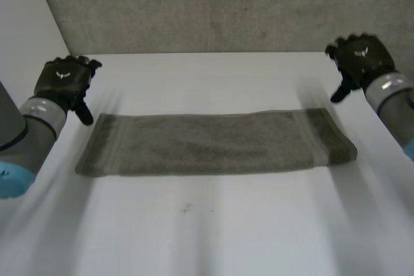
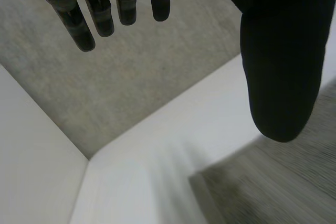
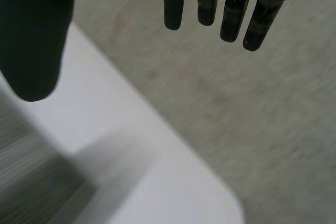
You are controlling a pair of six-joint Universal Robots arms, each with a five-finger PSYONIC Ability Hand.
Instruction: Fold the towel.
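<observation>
A grey-green towel (image 1: 217,143) lies flat on the white table (image 1: 213,224) as a long folded strip running left to right. My left hand (image 1: 63,82) hovers just past the towel's far left corner, apart from the cloth, open with straight fingers (image 2: 84,19) and nothing in it. That corner of the towel (image 2: 273,182) lies below its thumb (image 2: 281,61). My right hand (image 1: 359,59) is raised beyond the far right corner, also open and empty, fingers (image 3: 231,14) straight. The towel's right corner (image 3: 31,182) lies under its thumb (image 3: 34,40).
A grey carpeted floor (image 1: 213,8) lies beyond the table's far edge. A white wall (image 1: 26,24) stands at the left. Bare table lies in front of the towel and along its far side.
</observation>
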